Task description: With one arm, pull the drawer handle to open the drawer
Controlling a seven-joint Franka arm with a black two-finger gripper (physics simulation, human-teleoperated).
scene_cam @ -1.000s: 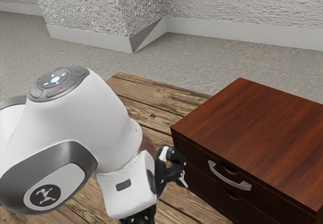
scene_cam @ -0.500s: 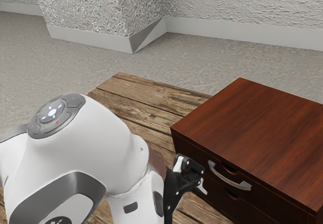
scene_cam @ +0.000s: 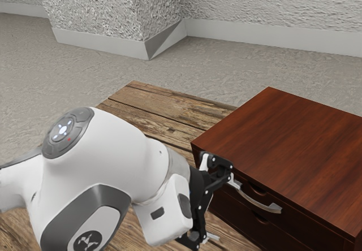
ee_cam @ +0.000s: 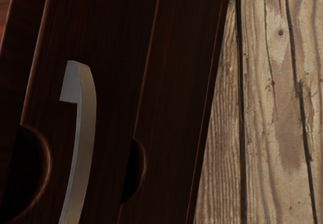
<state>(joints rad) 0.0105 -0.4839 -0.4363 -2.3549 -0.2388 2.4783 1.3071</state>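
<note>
**Item: dark wood drawer cabinet, with arm at its handle**

Exterior view.
- Cabinet [scene_cam: 288, 143]: red-brown wood, standing on the plank counter [scene_cam: 153, 115] at the exterior view's right.
- Drawer [scene_cam: 283, 220]: the upper one of the front. Its face lies level with the cabinet's front, so it reads as closed.
- Drawer handle [scene_cam: 257, 199]: a curved, pale metal bar set over a round recess, running across the drawer face.
- Arm [scene_cam: 107, 183]: white and grey, entering from the exterior view's lower left and reaching toward the cabinet front.
- Tool [scene_cam: 219, 171]: black, at the cabinet's front corner, just beside the handle's end nearer the exterior view's left. Whether it touches the handle cannot be told, nor whether it is open or closed.

Wrist view.
- Drawer handle [ee_cam: 79, 133]: seen close as a pale bowed bar against the dark drawer face, with a shadowed recess behind it.
- A second rounded recess [ee_cam: 133, 169]: lies in the panel next to it.
- Counter [ee_cam: 272, 108]: weathered, cracked planks beside the cabinet's edge.
</note>
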